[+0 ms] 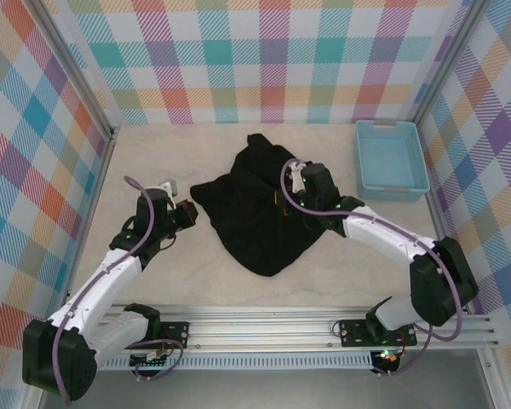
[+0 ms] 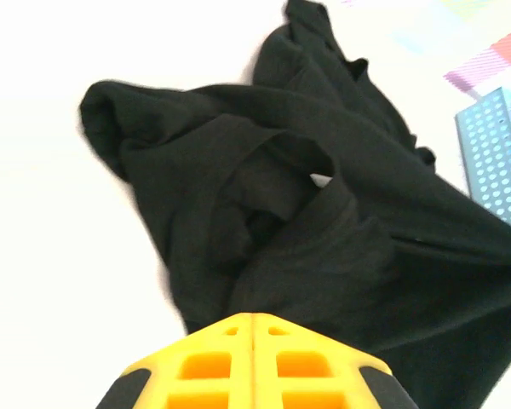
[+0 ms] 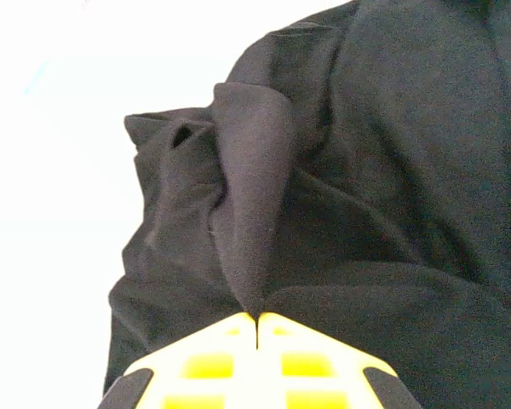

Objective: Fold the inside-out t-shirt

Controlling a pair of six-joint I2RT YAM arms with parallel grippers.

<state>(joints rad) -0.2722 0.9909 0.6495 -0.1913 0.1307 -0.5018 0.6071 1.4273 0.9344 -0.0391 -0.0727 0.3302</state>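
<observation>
With right fingers (image 3: 204, 366) clamped on t-shirt (image 1: 255, 213), left fingers (image 2: 204, 368) together at its edge, draw apart gently, flatten.

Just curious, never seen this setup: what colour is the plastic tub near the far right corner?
The rectangular plastic tub is light blue, clearest in the top external view.

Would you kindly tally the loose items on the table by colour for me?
Black t-shirt: 1
Light-blue basket: 1
Total: 2
</observation>
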